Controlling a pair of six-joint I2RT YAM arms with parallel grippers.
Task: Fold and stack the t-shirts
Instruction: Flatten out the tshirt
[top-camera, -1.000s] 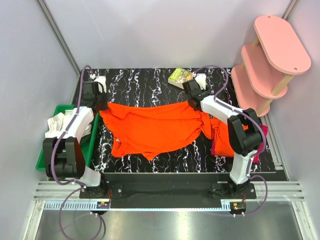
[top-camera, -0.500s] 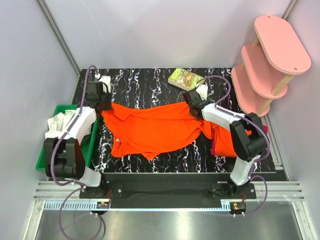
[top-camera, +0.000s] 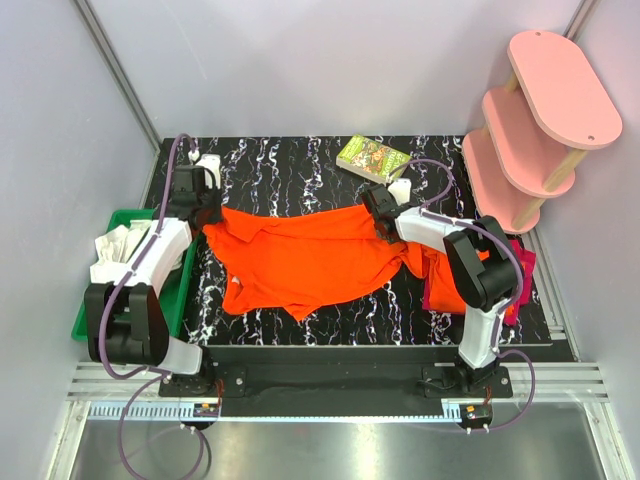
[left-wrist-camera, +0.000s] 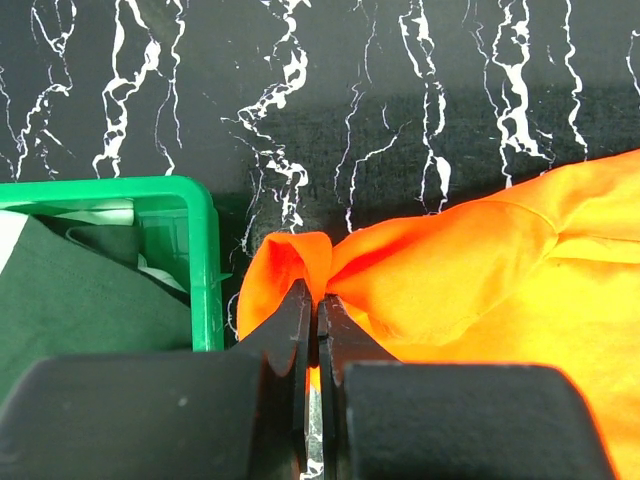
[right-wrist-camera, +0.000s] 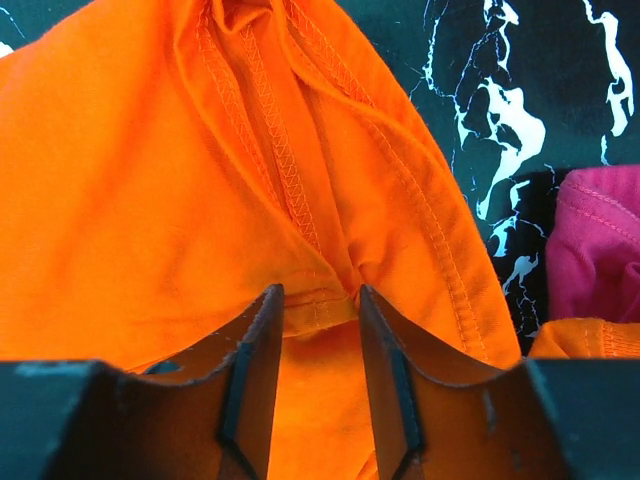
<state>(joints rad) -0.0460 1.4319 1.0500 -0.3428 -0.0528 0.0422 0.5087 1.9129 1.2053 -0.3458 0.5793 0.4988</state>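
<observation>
Between pale grey walls (top-camera: 300, 70), a bright orange cloth t-shirt (top-camera: 300, 255) spans the black white-veined tabletop (top-camera: 290, 165). Our left gripper (left-wrist-camera: 318, 297) clamps it and the right gripper (right-wrist-camera: 315, 298) is closing on it.

From here, the left gripper (left-wrist-camera: 316, 300) has its two black fingers pressed tight together, pinching a bunched fold at the edge of the bright orange soft cloth t-shirt (left-wrist-camera: 480, 270). The shirt spreads away to the right in smooth, shallow creases over the black marble-patterned tabletop with white veins (left-wrist-camera: 350, 100). Just left of the pinched fold stands the corner of a green plastic bin (left-wrist-camera: 205, 260), close beside the cloth. Inside it lies a dark green piece of fabric (left-wrist-camera: 70, 300), with a bit of something white at the far left edge.
</observation>
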